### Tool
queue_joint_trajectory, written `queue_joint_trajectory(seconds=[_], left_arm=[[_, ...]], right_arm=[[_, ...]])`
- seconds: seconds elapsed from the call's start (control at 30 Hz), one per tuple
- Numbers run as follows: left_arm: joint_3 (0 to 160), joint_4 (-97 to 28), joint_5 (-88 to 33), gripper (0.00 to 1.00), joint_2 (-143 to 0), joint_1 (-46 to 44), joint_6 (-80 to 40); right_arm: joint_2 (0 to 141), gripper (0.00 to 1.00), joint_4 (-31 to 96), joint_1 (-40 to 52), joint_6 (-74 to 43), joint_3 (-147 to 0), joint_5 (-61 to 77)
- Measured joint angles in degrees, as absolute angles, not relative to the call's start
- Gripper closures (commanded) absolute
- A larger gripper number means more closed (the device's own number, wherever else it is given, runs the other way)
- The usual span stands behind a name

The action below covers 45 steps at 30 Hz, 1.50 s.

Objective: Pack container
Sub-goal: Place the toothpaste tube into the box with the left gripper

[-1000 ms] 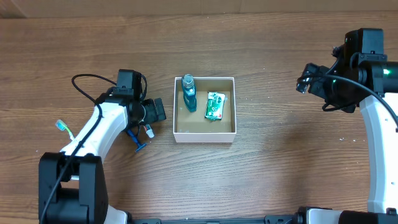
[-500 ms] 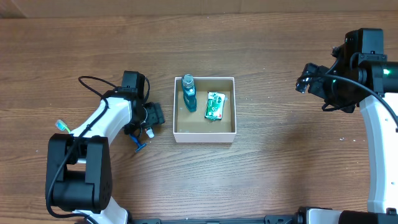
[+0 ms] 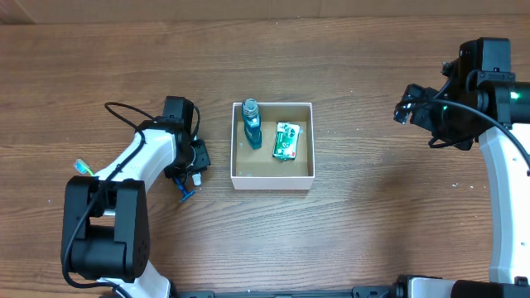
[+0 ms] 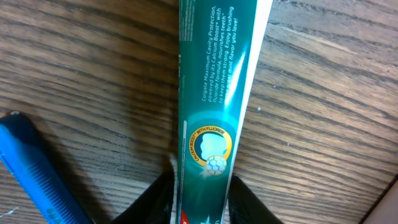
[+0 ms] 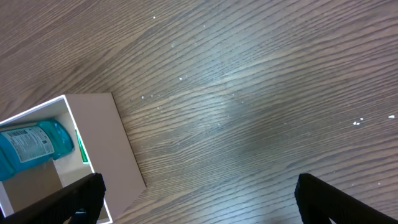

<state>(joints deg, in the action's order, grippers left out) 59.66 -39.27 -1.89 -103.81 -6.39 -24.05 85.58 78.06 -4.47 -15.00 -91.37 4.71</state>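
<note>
The container (image 3: 272,187), a white-walled square box with a brown floor, stands mid-table. A blue mouthwash bottle (image 3: 252,124) and a green packet (image 3: 286,140) lie inside it. Just left of the box, my left gripper (image 3: 197,157) points down at the table. In the left wrist view its black fingers (image 4: 152,202) press both sides of a green and white toothpaste tube (image 4: 217,93) lying on the wood. My right gripper (image 3: 411,103) hovers far to the right, open and empty. In its own view the box wall (image 5: 118,143) and the bottle (image 5: 31,146) show at the left.
A blue toothbrush-like stick (image 4: 37,168) lies on the table close to the left of the tube, also visible from above as a blue piece (image 3: 184,189). A small teal item (image 3: 80,167) lies near the left arm's base.
The left gripper's jaws have come together onto the toothpaste tube. The left arm drew in slightly early on. The right arm has not moved.
</note>
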Motion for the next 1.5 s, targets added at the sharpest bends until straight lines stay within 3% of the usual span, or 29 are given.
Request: queue_joint_trajectory(seconds=[0.17,0.2,0.57,0.83,1.1,1.17,1.23,1.3,1.37,1.47,1.5], left_arm=[[59.9,-40.8,-0.1,0.95,-103.8,-6.4,-23.9],[60.4,-41.5,0.4,0.96,-103.7,-6.4,-24.0],[74.0,-50.4,3.8,0.96,-90.9,-7.5,-22.5],[79.3,-49.7,4.5,0.96,-82.1,-24.9,-7.8],[79.3,-49.5,4.6,0.96,-89.1,-35.6,4.6],[79.3,-49.5,4.6,0.93,-92.5,-35.7,5.2],[79.3,-49.5,4.6,0.81,-96.0,-35.7,5.6],[79.3,-49.7,4.6,0.78,-98.4,-35.7,5.8],[79.3,-50.7,4.5,0.59,-99.8,-35.9,5.7],[79.3,-51.8,4.6,0.52,-100.0,-36.0,5.6],[79.3,-52.1,4.6,0.59,-100.0,-36.0,5.5]], right_arm=[[85.6,0.00,78.1,-4.5,-15.0,-91.4,4.7],[85.6,0.00,78.1,-4.5,-15.0,-91.4,4.7],[85.6,0.00,78.1,-4.5,-15.0,-91.4,4.7],[85.6,0.00,78.1,-4.5,-15.0,-91.4,4.7],[85.6,0.00,78.0,-4.5,-15.0,-91.4,4.7],[85.6,0.00,78.0,-4.5,-15.0,-91.4,4.7],[85.6,0.00,78.0,-4.5,-15.0,-91.4,4.7],[85.6,0.00,78.0,-4.5,-15.0,-91.4,4.7],[85.6,0.00,78.0,-4.5,-15.0,-91.4,4.7],[85.6,0.00,78.0,-4.5,-15.0,-91.4,4.7],[85.6,0.00,78.0,-4.5,-14.9,-91.4,4.7]])
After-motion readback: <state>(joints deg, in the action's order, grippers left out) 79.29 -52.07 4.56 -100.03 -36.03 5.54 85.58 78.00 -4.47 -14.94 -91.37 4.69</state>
